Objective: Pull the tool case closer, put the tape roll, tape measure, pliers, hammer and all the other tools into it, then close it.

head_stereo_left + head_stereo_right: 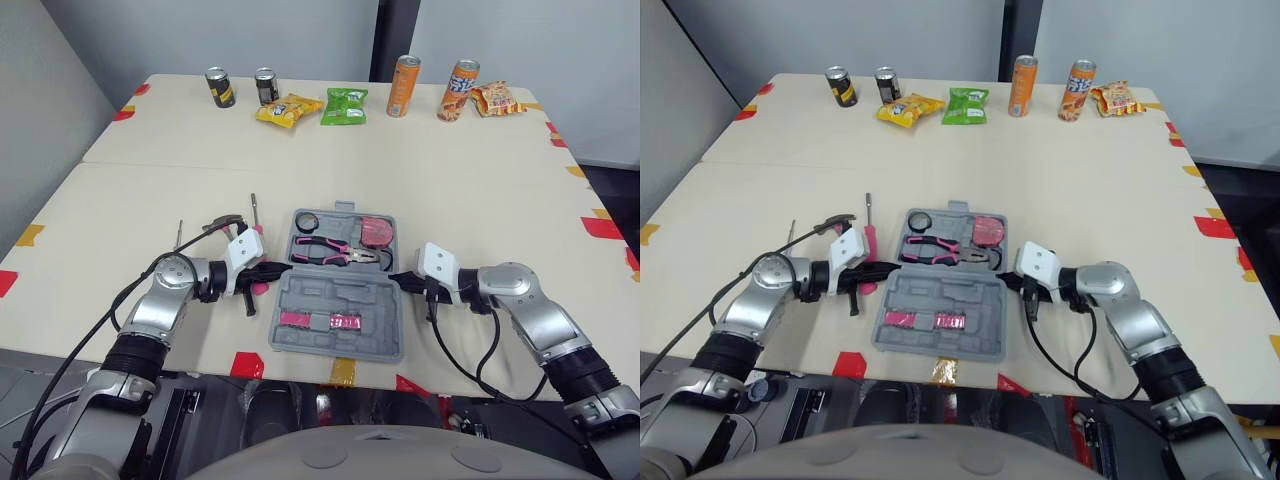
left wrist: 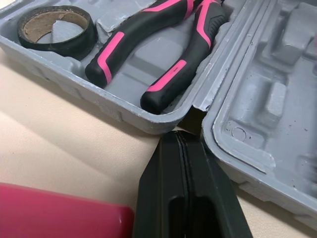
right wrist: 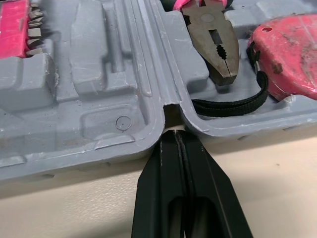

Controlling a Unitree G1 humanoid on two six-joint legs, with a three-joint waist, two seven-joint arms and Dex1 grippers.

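Operator: What do the wrist views give me that the head views don't?

Spotter: Your left gripper (image 2: 181,144) has its fingers pressed together on nothing. Its tip is at the hinge notch on the left side of the open tool case (image 1: 372,296). Your right gripper (image 3: 174,141) is closed and empty too, at the right-hand notch. The left wrist view also catches a pink handle (image 2: 59,213) beside your fingers; I can't tell which tool it belongs to.

Operator: And the case?

Spotter: It sits near the front edge of the counter (image 1: 480,190). The far half holds the tape roll (image 1: 306,221), pliers (image 1: 335,252) and tape measure (image 1: 377,231). The near half holds pink bit strips (image 1: 322,321). The hammer (image 1: 222,224) lies on the counter, left of the case.

Operator: Any writing?

Spotter: The lettering on the cans (image 1: 403,86) and snack packets (image 1: 344,105) at the far edge is too small to read.
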